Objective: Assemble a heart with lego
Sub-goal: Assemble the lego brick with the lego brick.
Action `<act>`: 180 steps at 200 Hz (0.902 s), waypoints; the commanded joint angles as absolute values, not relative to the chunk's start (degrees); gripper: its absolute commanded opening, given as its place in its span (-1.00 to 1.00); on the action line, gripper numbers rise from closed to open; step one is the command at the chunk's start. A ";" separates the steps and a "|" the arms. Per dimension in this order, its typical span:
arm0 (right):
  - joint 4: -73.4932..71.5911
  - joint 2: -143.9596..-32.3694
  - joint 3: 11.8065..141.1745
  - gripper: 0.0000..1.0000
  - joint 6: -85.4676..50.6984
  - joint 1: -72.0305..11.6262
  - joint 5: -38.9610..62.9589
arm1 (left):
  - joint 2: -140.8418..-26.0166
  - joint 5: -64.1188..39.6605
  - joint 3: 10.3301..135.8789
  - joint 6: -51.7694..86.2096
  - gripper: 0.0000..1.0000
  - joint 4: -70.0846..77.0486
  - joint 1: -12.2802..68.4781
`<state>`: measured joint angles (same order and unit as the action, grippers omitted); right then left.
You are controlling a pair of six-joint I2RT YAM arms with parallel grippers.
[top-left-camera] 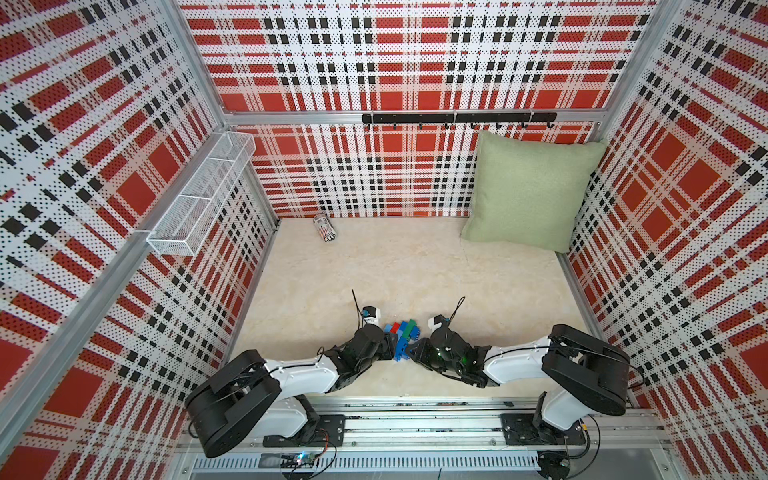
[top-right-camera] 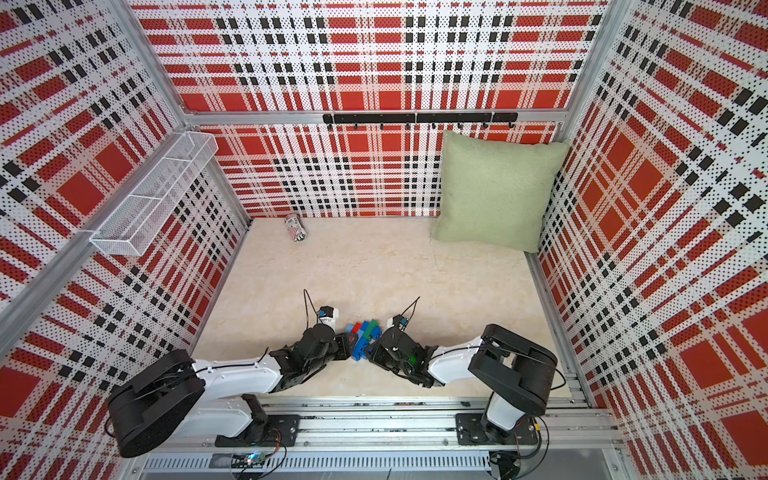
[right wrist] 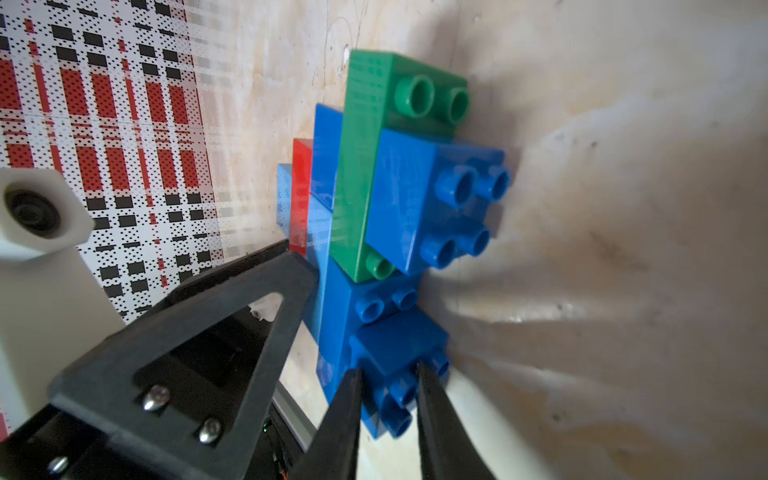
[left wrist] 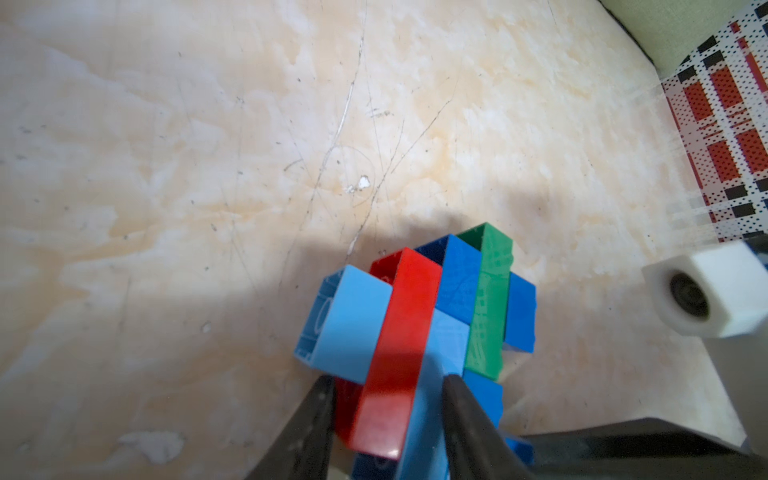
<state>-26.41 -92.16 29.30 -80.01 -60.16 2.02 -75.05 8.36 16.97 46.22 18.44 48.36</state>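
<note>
The heart (top-left-camera: 402, 338) (top-right-camera: 365, 336) is a joined cluster of lego bricks, blue with a red and a green strip, low over the table's front middle. It stands on edge with its studs facing sideways (right wrist: 374, 208). My left gripper (top-left-camera: 394, 347) (left wrist: 388, 386) is shut on its red and light blue bricks (left wrist: 419, 316) from the left. From the right, my right gripper (top-left-camera: 411, 349) (right wrist: 388, 374) is shut on the small dark blue brick (right wrist: 395, 345) at the cluster's near end, fingers at its studs. I cannot tell whether the heart touches the table.
A striped can (top-left-camera: 325, 227) lies at the back left of the table. A green pillow (top-left-camera: 532, 191) leans in the back right corner. A white wire basket (top-left-camera: 199, 195) hangs on the left wall, a black hook rail (top-left-camera: 457, 118) on the back wall.
</note>
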 commanded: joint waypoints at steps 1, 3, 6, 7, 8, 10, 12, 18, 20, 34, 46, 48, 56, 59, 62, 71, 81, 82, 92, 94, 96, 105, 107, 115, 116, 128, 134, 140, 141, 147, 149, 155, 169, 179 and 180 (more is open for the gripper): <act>-27.62 -93.17 33.67 -0.49 -78.03 -62.39 3.09 | -75.15 -4.92 17.24 51.27 -0.09 22.37 54.89; -27.65 -93.32 33.84 -0.49 -77.98 -62.38 3.23 | -75.15 -4.61 17.34 51.58 -0.09 22.47 55.14; -27.76 -93.51 33.92 -0.49 -77.96 -62.39 3.25 | -75.28 -3.98 17.52 52.10 -0.09 22.62 55.51; -27.94 -93.51 33.92 -0.48 -78.00 -62.40 3.25 | -75.34 -3.84 17.55 52.24 -0.09 22.69 55.57; -28.03 -93.56 33.92 -0.48 -78.03 -62.40 3.25 | -75.38 -3.72 17.61 52.40 -0.09 22.73 55.73; -28.32 -93.70 33.93 -0.48 -78.11 -62.36 3.25 | -75.47 -3.43 17.65 52.67 -0.09 22.93 55.92; -28.64 -93.80 33.86 -0.48 -78.19 -62.39 3.25 | -75.64 -3.19 17.73 52.87 -0.09 23.16 56.12; -29.01 -94.20 33.84 -0.48 -78.45 -62.38 3.25 | -76.05 -2.88 18.11 53.04 -0.09 23.52 56.62; -28.96 -94.28 33.88 -0.48 -78.41 -62.33 3.32 | -76.21 -2.74 18.28 53.14 -0.09 23.48 56.72; -26.83 -94.92 34.69 -0.48 -77.59 -62.49 3.38 | -77.07 -1.94 18.81 53.77 -0.09 23.38 57.04; -25.83 -94.40 34.41 -0.48 -76.86 -62.71 2.50 | -77.43 -1.14 18.72 54.31 -0.09 23.44 57.36; -25.62 -94.33 34.44 -0.48 -76.67 -62.77 2.40 | -77.47 -1.03 18.65 54.36 -0.09 23.46 57.41; -24.04 -93.88 34.93 -0.47 -75.65 -63.09 2.01 | -77.71 -0.72 18.72 54.40 -0.09 23.38 57.43; -23.29 -93.67 35.30 -0.47 -75.12 -63.36 1.81 | -77.78 -0.64 18.79 54.37 -0.09 23.38 57.43; -21.63 -93.52 35.95 -0.47 -74.36 -63.63 1.45 | -77.88 -0.62 18.81 54.39 -0.09 23.38 57.40; -16.76 -93.28 37.87 -0.47 -73.76 -64.29 -0.10 | -77.99 -0.61 18.96 54.38 -0.09 23.29 57.27; -15.93 -92.75 37.56 -0.46 -74.09 -65.00 -1.18 | -77.78 -0.07 18.92 54.73 -0.09 22.92 57.30; -16.05 -92.74 37.46 -0.46 -74.14 -65.02 -1.25 | -77.74 0.01 18.91 54.79 -0.09 22.89 57.26; -17.76 -91.83 35.67 -0.45 -76.88 -65.11 -1.83 | -77.20 0.90 18.40 55.55 -0.09 22.76 57.38; -18.57 -91.62 35.22 -0.45 -77.36 -65.10 -1.97 | -77.04 0.95 18.31 55.61 -0.09 22.83 57.39; -19.47 -91.37 34.75 -0.45 -77.87 -65.12 -2.12 | -76.90 1.03 18.24 55.74 -0.09 22.85 57.39; -22.26 -90.55 33.32 -0.45 -80.03 -65.02 -2.98 | -76.27 1.19 18.11 56.06 -0.09 22.85 57.61; -22.86 -90.47 33.16 -0.44 -80.50 -64.99 -3.16 | -76.15 1.26 18.11 56.11 -0.09 22.85 57.80; -24.72 -90.35 32.94 -0.44 -81.41 -64.72 -3.27 | -75.74 1.62 18.11 56.30 -0.09 22.93 58.29; -24.75 -90.40 32.95 -0.44 -81.49 -64.66 -3.26 | -75.71 1.69 18.11 56.32 -0.09 22.89 58.41; -25.72 -90.47 32.80 -0.44 -83.17 -63.97 -2.69 | -75.34 1.49 18.11 56.36 -0.09 23.20 59.09; -27.81 -90.51 32.08 -0.44 -83.95 -63.68 -2.43 | -75.28 1.13 18.03 56.34 -0.09 23.20 59.30; -27.60 -90.38 31.69 -0.44 -85.22 -63.34 -2.42 | -75.15 1.05 17.70 56.54 -0.09 23.29 59.45; -27.38 -90.32 31.71 -0.44 -85.45 -63.27 -2.44 | -75.15 1.05 17.60 56.57 -0.09 23.29 59.48; -26.20 -89.91 31.28 -0.44 -86.74 -63.14 -3.17 | -74.83 1.27 17.01 56.85 -0.09 23.36 59.63; -26.02 -89.76 31.11 -0.44 -87.01 -63.12 -3.58 | -74.80 1.37 16.86 56.95 -0.08 23.42 59.67; -25.14 -89.40 30.86 -0.43 -87.31 -63.06 -4.61 | -74.55 1.28 16.19 57.25 -0.09 23.81 59.68; -23.50 -88.56 30.50 -0.43 -88.14 -63.00 -6.89 | -74.03 0.96 15.32 57.71 -0.09 24.43 59.68; -22.98 -88.02 30.32 -0.43 -88.72 -63.01 -8.48 | -73.68 0.89 15.05 57.72 -0.09 24.47 59.75; -22.79 -87.95 30.32 -0.43 -88.83 -63.02 -8.68 | -73.71 0.88 15.04 57.73 -0.09 24.50 59.76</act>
